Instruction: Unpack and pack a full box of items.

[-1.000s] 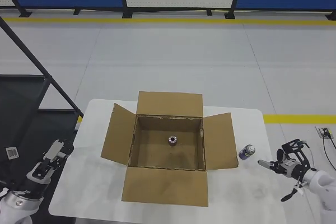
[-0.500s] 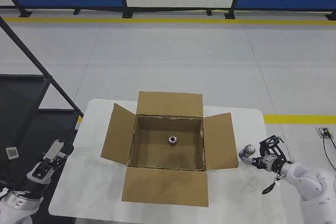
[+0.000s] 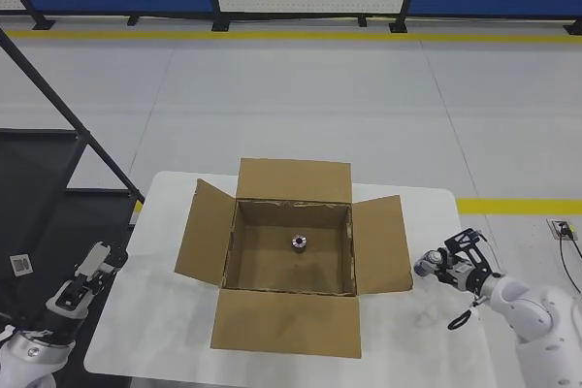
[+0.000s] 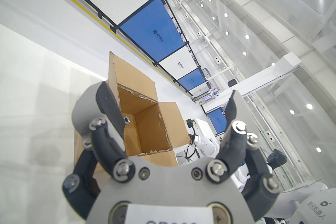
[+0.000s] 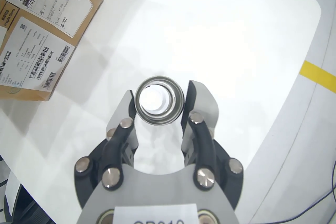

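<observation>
The small round silver metal can (image 5: 158, 101) stands upright on the white bench (image 3: 165, 320), just beside the right flap of the open brown cardboard box (image 3: 293, 180). The right jaws are open and placed around the can, one pad on each side. One pad seems to touch the wall of the can already, while the other shows a thin gap, so I judge that the grip is not yet made.

This is my first worry. The can is not centred between the pads, so when I close, one pad may arrive first and push the can sideways or tip it. The wall is round, smooth metal, and flat pads can hold it only on two narrow lines. With a weak squeeze it may twist or slip out during the lift. The edge of the bench is near on this side, so a fallen can could roll off to the floor.

My second worry is the way into the box. The right flap stands between the can and the opening. A low carry could hit it and shift the whole box. A small round metal part (image 3: 297, 242) lies on the box bottom, and a can set down on it would fall over.

The left jaws are wide open and empty, well apart from the box.
</observation>
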